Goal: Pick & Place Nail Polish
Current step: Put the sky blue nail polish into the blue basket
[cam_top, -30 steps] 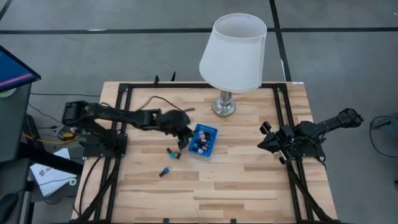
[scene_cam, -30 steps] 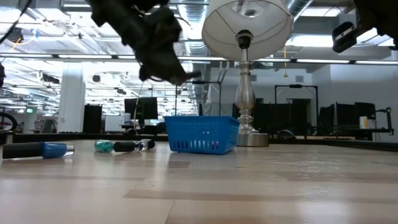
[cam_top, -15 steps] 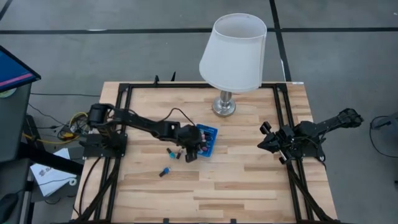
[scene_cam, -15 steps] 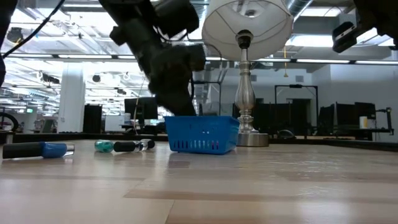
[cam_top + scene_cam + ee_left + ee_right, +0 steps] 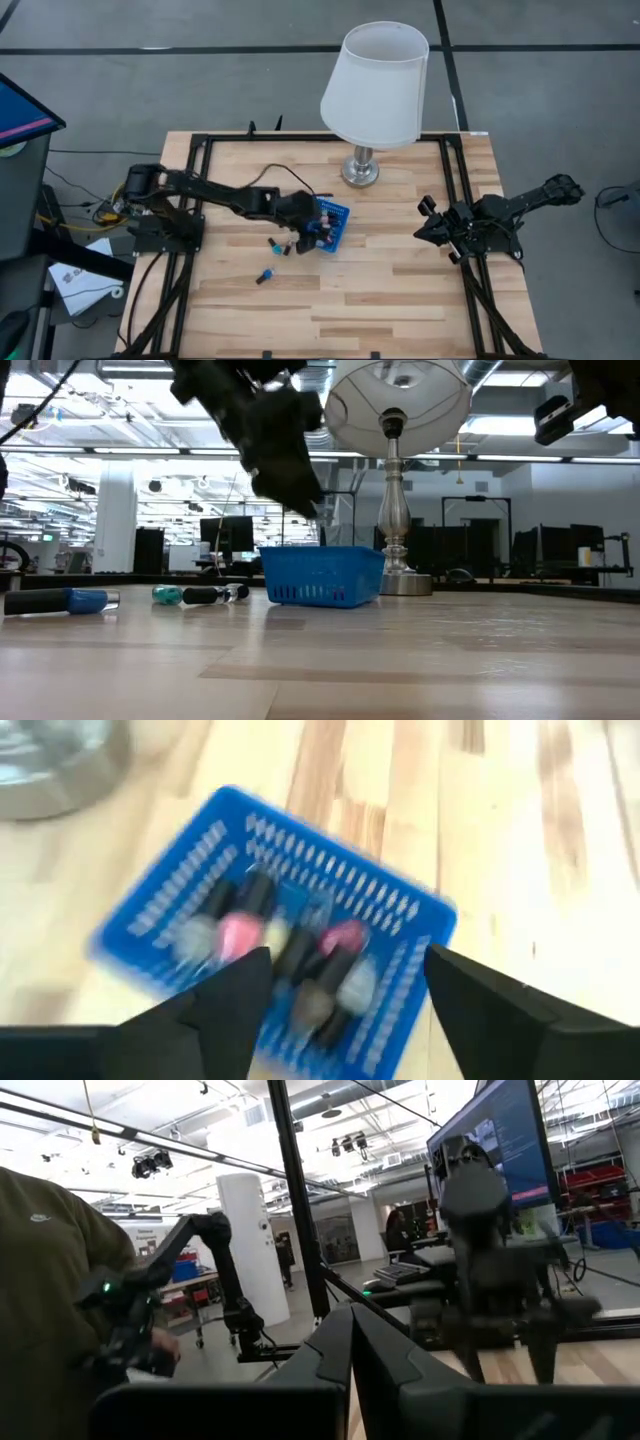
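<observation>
Pink nail polish (image 5: 240, 933) inside basket (image 5: 400, 910)

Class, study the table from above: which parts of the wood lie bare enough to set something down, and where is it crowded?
Bare: the table near edge, below the blue-capped bottle, and the stretch between basket and right pincer. Crowded: around the basket, where the left pincer hovers open beside loose bottles, and by the lamp base.

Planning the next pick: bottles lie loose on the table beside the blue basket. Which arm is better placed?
Left. Its gripper hangs open over the basket, near the loose bottles; the right gripper waits at the table's right side.
</observation>
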### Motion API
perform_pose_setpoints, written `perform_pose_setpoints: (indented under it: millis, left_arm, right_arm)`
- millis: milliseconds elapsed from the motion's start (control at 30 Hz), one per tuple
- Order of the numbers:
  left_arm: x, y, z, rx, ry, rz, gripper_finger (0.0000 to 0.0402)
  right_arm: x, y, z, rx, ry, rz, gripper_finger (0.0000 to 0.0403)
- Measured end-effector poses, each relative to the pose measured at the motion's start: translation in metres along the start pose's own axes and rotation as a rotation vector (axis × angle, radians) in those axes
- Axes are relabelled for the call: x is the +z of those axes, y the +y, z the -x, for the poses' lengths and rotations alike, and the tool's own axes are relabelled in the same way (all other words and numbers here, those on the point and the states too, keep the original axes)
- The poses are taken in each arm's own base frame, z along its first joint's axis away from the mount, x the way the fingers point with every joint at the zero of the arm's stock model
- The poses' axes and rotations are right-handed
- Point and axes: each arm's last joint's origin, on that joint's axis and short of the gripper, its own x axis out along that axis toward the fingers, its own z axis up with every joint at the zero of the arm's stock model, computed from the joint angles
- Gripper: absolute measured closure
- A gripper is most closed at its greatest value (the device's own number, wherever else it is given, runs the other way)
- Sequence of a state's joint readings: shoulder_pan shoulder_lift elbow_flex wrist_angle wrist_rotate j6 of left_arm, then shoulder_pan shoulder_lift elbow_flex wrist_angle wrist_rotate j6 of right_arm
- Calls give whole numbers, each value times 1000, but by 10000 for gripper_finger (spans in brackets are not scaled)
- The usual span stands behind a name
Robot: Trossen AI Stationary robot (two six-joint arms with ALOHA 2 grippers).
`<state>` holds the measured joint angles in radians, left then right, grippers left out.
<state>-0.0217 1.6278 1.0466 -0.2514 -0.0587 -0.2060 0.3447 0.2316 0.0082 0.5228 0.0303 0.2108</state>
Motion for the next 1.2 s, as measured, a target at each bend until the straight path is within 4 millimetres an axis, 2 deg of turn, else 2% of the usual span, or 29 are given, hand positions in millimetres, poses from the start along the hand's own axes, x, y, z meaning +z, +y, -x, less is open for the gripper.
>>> perform_pose_setpoints:
  millis: [200,300,367,500,667,800,1067,1200]
  left_arm:
    - [-2,23,55,86,77,-167,132]
    - [-5,36,69,51,107,-306,142]
    - [-8,44,70,-4,103,-363,146]
    - [-27,56,59,-113,153,-416,147]
    - [-52,60,36,-160,186,-509,147]
    - [-60,62,17,-163,178,-544,147]
    - [-78,66,-25,-222,269,-605,147]
    - [-85,68,-39,-235,303,-599,147]
  right_arm:
    - [-1,0,0,-2,8,0,403]
    - [-2,0,0,-4,16,1,403]
    - [-2,0,0,-5,22,1,403]
    - [-4,-1,0,-8,38,1,403]
    - [-5,-1,0,-10,53,2,403]
    - [-5,-1,0,-10,55,2,403]
    - [-6,-1,0,-9,57,2,403]
    - [-7,-1,0,-11,69,2,403]
